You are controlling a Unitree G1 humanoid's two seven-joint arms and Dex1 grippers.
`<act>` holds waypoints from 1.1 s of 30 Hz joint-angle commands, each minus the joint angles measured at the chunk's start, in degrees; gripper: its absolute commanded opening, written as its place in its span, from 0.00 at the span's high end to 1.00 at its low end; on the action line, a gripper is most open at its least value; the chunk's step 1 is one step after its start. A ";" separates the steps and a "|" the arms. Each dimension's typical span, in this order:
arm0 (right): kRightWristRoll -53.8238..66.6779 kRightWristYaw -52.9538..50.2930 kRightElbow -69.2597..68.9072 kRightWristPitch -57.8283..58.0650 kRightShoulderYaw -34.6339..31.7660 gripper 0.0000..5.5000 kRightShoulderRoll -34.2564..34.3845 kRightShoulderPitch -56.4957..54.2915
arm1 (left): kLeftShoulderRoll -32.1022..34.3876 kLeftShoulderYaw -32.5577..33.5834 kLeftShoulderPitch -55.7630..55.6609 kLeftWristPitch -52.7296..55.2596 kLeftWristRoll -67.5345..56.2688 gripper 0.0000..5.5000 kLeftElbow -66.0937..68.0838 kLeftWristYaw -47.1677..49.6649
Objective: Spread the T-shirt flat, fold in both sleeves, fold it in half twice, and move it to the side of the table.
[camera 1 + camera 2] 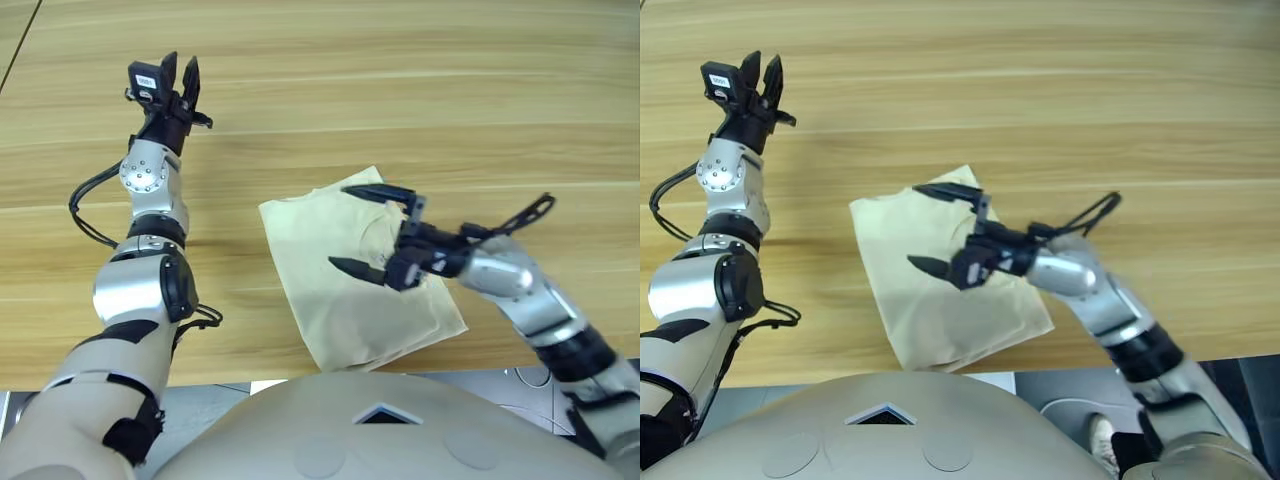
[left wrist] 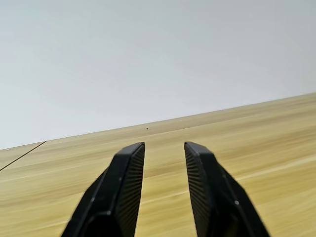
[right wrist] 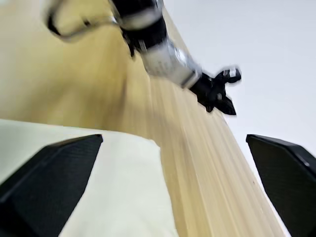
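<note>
The tabletop (image 1: 450, 90) ran wide in front of me, pale plank-grained wood stretching off on both sides and away to a plain light wall (image 2: 148, 59). On it, close to my own edge and about in the middle, lay the T-shirt (image 1: 330, 300), already down to a compact cream rectangle (so the folding looked done to me, with only the move to the side left). Its long axis ran away from me, leaning a little toward my left at the far end, and its near corner sat just short of the tabletop's edge.

My right jaws hung directly over the shirt's right half, pointing toward my left and spread wide, one finger toward the far end of the cloth and one toward the near end, so the opening lay roughly along that long axis. Whether the tips touched the fabric I could not tell. The shirt was below and just to the left of them, which made the right arm by far the nearer one.

My left jaws were well apart from it, raised out over bare wood at the far left, fingers only narrowly parted and holding nothing.
</note>
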 commanded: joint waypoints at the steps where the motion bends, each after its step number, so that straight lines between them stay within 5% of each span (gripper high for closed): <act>1: -10.11 -4.18 10.17 1.60 4.63 0.02 9.64 -7.25 | -0.41 -0.02 1.12 -0.69 -0.34 0.73 -0.85 -0.31; 9: -29.69 -23.18 52.36 2.19 11.24 0.02 19.49 -24.04 | -2.28 -0.96 2.99 -2.47 -0.20 0.73 -2.17 -0.12; 19: -27.36 -39.91 79.58 0.72 8.95 0.02 29.63 -35.78 | -4.06 -2.96 5.80 -5.85 0.47 0.73 -5.91 -0.22; 24: -23.80 -44.56 80.18 -2.74 4.11 0.02 30.59 -38.23 | -4.14 -5.32 8.46 -8.25 1.94 0.73 -8.39 -0.57; 28: -14.28 -36.48 70.14 -13.68 -2.56 0.02 27.10 -34.90 | -3.67 -7.56 12.68 -11.07 1.22 0.73 -13.43 -5.64; 33: 4.52 -13.07 31.96 -14.64 -9.14 0.02 8.06 -17.78 | 1.59 -13.68 26.01 -11.63 -4.24 0.73 -36.58 -19.07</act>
